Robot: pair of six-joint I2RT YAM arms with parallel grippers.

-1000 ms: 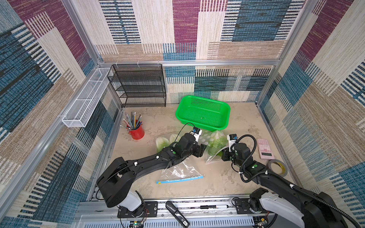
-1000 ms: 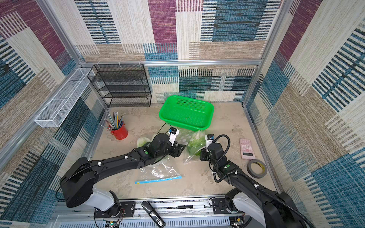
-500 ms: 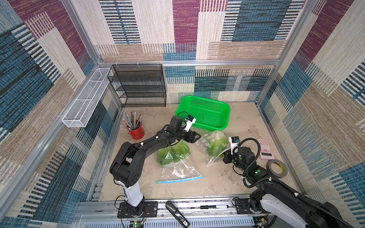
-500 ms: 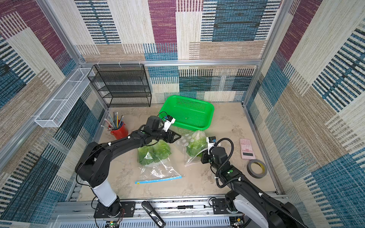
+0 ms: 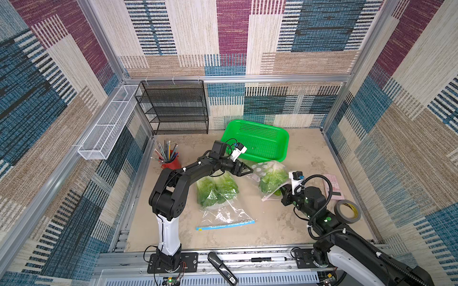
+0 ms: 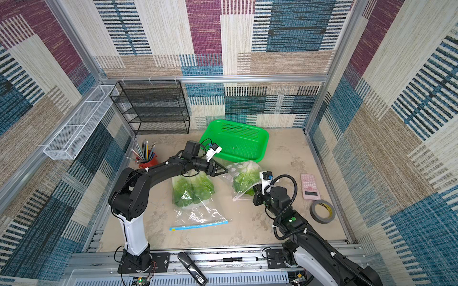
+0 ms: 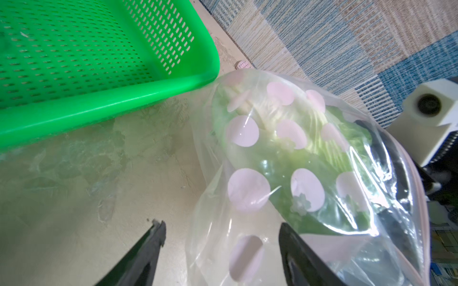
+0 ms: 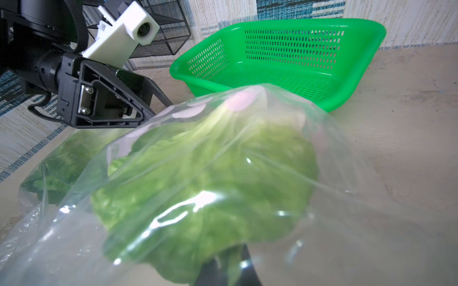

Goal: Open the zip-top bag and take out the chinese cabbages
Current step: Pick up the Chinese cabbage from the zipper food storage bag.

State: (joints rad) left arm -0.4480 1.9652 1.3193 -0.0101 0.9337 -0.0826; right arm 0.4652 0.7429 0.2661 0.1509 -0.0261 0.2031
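A clear zip-top bag (image 5: 271, 177) with pink dots holds one chinese cabbage (image 8: 205, 183). It lies in front of the green basket in both top views. My right gripper (image 5: 282, 192) is shut on the bag's near, open end, and in the right wrist view bag and leaves cover its fingers (image 8: 223, 265). My left gripper (image 5: 249, 170) stands open at the bag's far end. In the left wrist view the bag's slack corner (image 7: 238, 247) lies between its fingertips. Two more cabbages (image 5: 215, 189) lie side by side at the far end of a second clear bag with a blue zip strip (image 5: 225, 224).
The green perforated basket (image 5: 257, 141) stands at the back. A red cup of pencils (image 5: 169, 162) and a black mesh rack (image 5: 176, 109) are at the back left. A pink calculator (image 5: 332, 185) and a tape roll (image 5: 347, 211) lie by the right wall.
My left arm has moved back to the dotted bag's far end, and its jaws have widened a little. My right gripper has risen slightly.
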